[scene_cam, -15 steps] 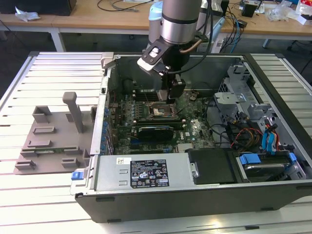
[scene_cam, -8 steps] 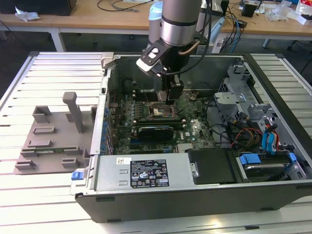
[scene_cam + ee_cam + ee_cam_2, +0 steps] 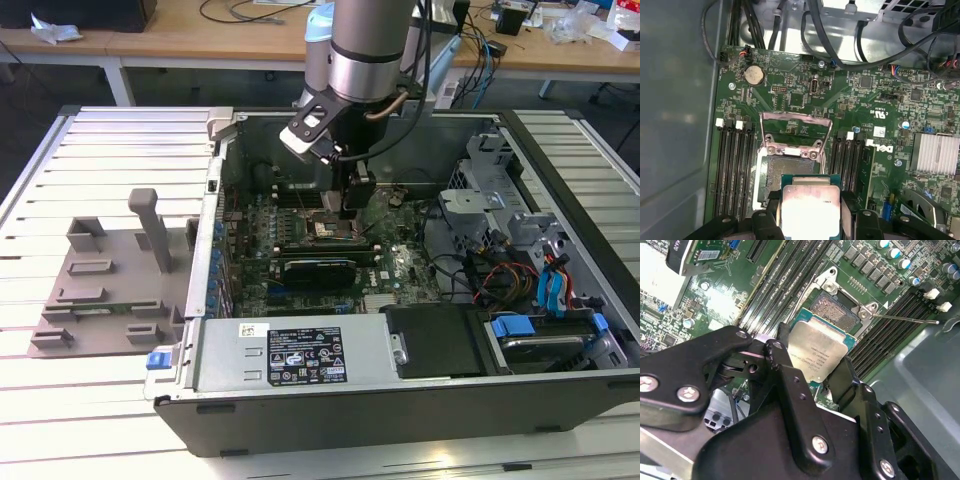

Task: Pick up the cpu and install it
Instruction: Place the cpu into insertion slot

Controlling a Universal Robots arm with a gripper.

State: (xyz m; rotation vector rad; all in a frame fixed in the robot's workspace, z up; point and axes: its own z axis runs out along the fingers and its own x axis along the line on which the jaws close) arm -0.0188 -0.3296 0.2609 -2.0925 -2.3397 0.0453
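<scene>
The pincer (image 3: 814,361) pinches the square cpu (image 3: 817,346) by opposite edges, silvery top upward, partly over the bare socket (image 3: 834,307), its frame (image 3: 795,131) swung open.

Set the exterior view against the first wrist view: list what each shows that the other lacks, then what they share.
Exterior view: the robot arm, the labelled power supply, and the grey fixture beside the computer case. First wrist view: the cpu clamped in the end effector above the open socket, and the coin cell battery. Shared: the green motherboard, with the end effector over its socket area.
</scene>
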